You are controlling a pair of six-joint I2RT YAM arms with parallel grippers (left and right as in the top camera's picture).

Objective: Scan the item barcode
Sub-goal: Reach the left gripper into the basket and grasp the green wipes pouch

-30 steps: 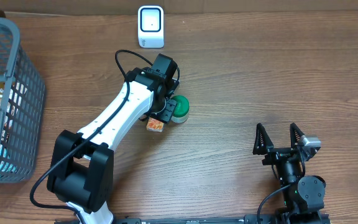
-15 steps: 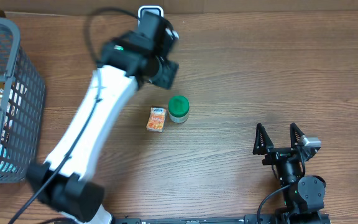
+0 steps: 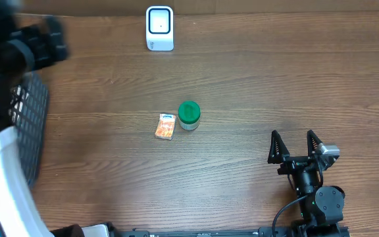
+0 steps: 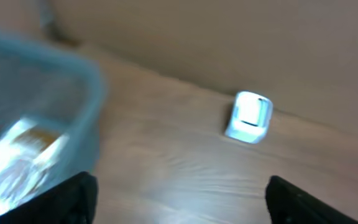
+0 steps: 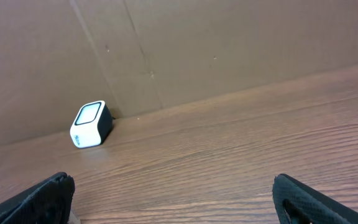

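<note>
A small orange box point(image 3: 166, 126) lies on the table beside a green-lidded jar point(image 3: 189, 115); no gripper touches either. The white barcode scanner point(image 3: 159, 27) stands at the back edge and also shows as the scanner point(image 4: 248, 116) and the scanner point(image 5: 91, 123) in the wrist views. My left gripper point(image 3: 43, 47) is a motion-blurred shape at the far left, over the basket's corner. In its own view the left gripper point(image 4: 180, 205) is open and holds nothing. My right gripper point(image 3: 295, 146) rests at the front right. The right gripper point(image 5: 179, 205) is wide open over bare wood.
A grey plastic basket point(image 3: 30, 125) with packaged goods stands at the left edge, largely covered by my white left arm point(image 3: 5, 184). The same basket point(image 4: 48, 81) fills the left of the left wrist view. A cardboard wall point(image 5: 229, 43) runs behind the table.
My left arm has lifted away from the orange box and jar and swung far left toward the basket, its jaws opening wider. Box and jar stay on the table. The right arm has not moved.
</note>
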